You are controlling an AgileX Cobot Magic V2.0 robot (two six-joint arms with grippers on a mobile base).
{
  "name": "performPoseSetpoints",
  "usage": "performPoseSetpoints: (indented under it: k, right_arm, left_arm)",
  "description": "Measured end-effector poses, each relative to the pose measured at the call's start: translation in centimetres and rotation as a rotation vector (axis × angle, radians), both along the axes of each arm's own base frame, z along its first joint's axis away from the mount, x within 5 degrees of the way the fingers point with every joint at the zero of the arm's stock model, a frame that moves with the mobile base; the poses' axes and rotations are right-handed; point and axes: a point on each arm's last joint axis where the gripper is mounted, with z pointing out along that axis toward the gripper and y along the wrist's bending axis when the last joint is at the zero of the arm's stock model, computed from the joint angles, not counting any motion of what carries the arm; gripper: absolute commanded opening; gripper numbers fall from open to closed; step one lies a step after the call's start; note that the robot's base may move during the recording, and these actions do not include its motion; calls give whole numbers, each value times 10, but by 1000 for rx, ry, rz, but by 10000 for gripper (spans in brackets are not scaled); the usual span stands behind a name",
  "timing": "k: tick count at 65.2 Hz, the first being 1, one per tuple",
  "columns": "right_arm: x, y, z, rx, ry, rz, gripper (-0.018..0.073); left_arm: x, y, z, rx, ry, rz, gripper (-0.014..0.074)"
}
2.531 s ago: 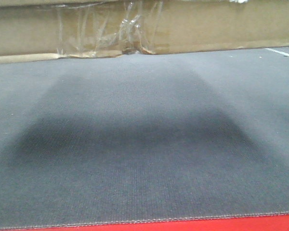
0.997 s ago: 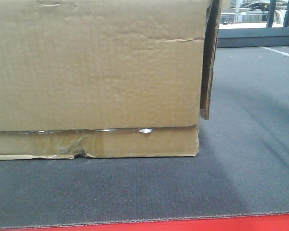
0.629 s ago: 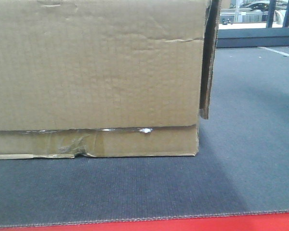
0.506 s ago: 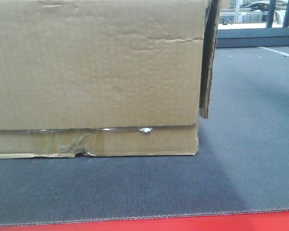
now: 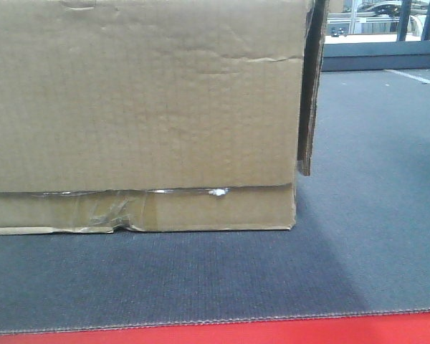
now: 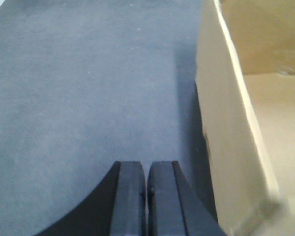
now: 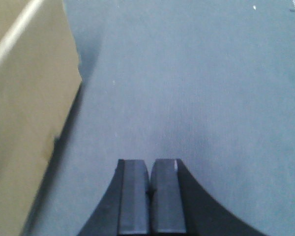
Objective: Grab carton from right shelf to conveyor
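Front view: carton [image 5: 140,115] rests on conveyor [image 5: 373,215], back from its red edge strip [image 5: 272,333].
Left wrist: left gripper [image 6: 146,194] closed, empty, beside carton's wall.
Right wrist: right gripper [image 7: 150,196] closed, empty, clear of carton.
Risk: loose side flap [image 5: 312,86] may snag a retreating arm.

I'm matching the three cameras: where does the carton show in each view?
Front view: carton fills the left and centre.
Left wrist view: carton along the right edge, open top visible.
Right wrist view: carton at the left edge.
Shared landmark: the conveyor belt beneath it.
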Motion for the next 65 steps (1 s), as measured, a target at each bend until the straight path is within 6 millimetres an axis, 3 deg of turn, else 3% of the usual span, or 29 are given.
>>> performPoseSetpoints:
  k: [10, 18, 40, 48, 65]
  right_arm:
    - [-44, -9, -34, 14, -95, -16, -72]
    - [-75, -15, -44, 34, -208, -23, -72]
    - [-152, -28, -28, 97, -567, -26, -72]
    - [-164, -30, -26, 106, -616, -26, -72]
    - [-165, -30, -26, 106, -617, -25, -72]
  left_arm:
    - [-35, 1, -20, -4, -84, -11, 17]
    - [-61, 2, -21, -8, -187, -15, 17]
    - [-114, 4, -10, -17, -432, -9, 17]
    - [-123, 5, -9, -19, -471, -8, 15]
    - [-128, 5, -10, -20, -481, -4, 15]
